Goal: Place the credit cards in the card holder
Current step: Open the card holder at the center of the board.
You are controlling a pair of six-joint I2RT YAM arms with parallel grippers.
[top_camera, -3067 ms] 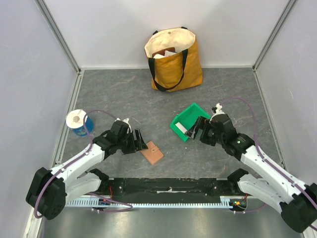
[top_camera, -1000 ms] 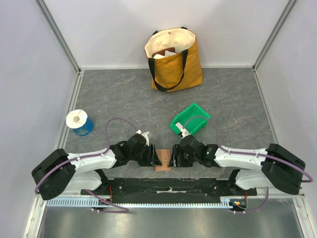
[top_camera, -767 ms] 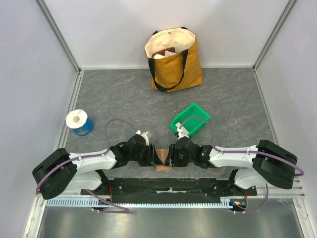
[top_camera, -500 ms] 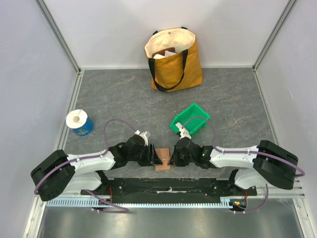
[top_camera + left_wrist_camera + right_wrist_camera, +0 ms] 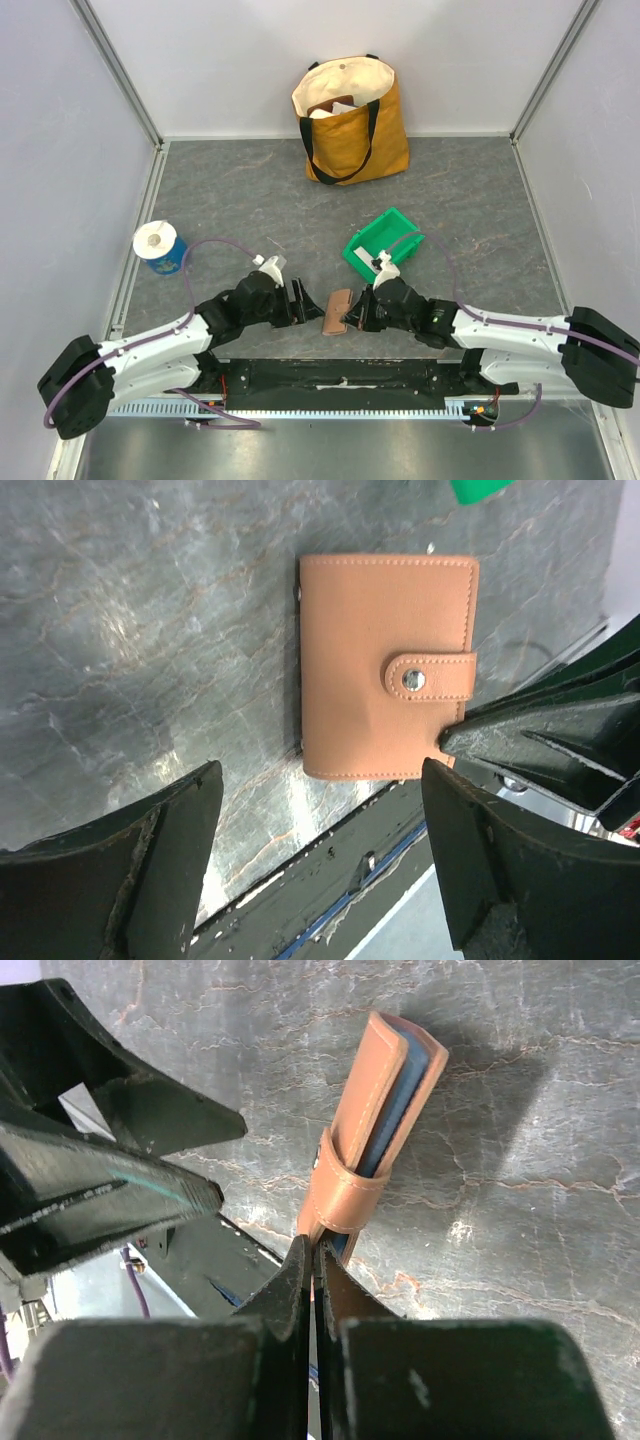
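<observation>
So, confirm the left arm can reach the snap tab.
Probably yes: the open left tool faces the card holder, snap tab toward it, nothing between; the right tool pinching it crowds the tab.

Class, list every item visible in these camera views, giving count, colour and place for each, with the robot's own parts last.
canvas tote bag: one, mustard and cream with black handles, against the far wall, centre.
plastic bin: one, green, right of centre.
cylindrical container: one, blue with white top, left side.
folding card holder: one, terracotta-brown, snapped shut, raised on edge between the grippers.
table: one, grey marbled.
left gripper: one, black, open, facing the card holder.
right gripper: one, black, shut on the card holder's edge.
</observation>
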